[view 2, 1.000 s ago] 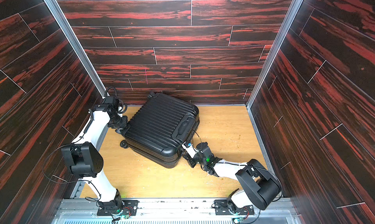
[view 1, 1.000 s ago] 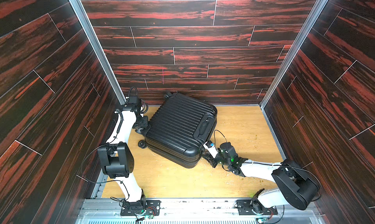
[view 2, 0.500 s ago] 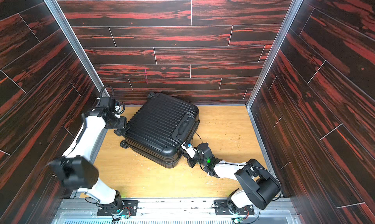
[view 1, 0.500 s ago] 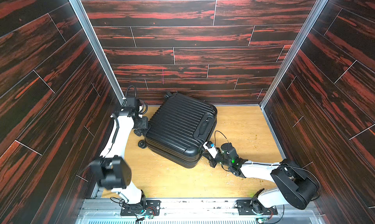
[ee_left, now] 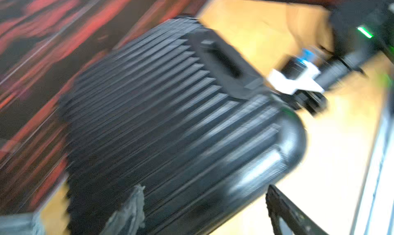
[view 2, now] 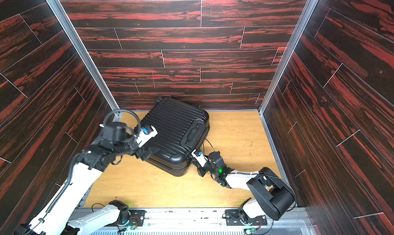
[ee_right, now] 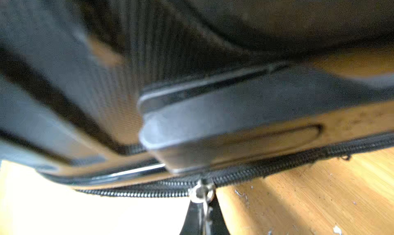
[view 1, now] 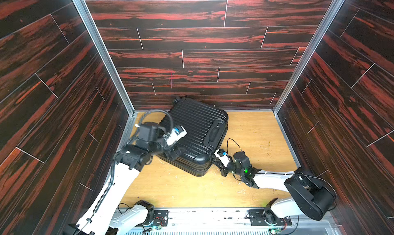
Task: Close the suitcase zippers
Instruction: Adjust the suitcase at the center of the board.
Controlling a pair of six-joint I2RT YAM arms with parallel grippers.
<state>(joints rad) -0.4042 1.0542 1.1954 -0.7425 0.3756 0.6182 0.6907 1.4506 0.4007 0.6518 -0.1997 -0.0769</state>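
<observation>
One pull in hand: pinches, with the right gripper (ee_right: 202,208) closed tight, the small silver ring-ended zipper pull (ee_right: 201,192) on the thin black coil zipper track (ee_right: 277,163), just beside the end of the black side handle (view 1: 212,133) of the small black ribbed hard-shell suitcase (view 1: 191,127). Looks like the drag-shut step, and calls next for a steady draw along the seam, not away from it, with the shell braced against sliding. Hovers with the left gripper (ee_left: 204,188) spread wide and empty at the case's near left corner, contact unclear, case lying flat on the light wooden tabletop (view 1: 255,133) near the back wall (view 1: 202,52).
</observation>
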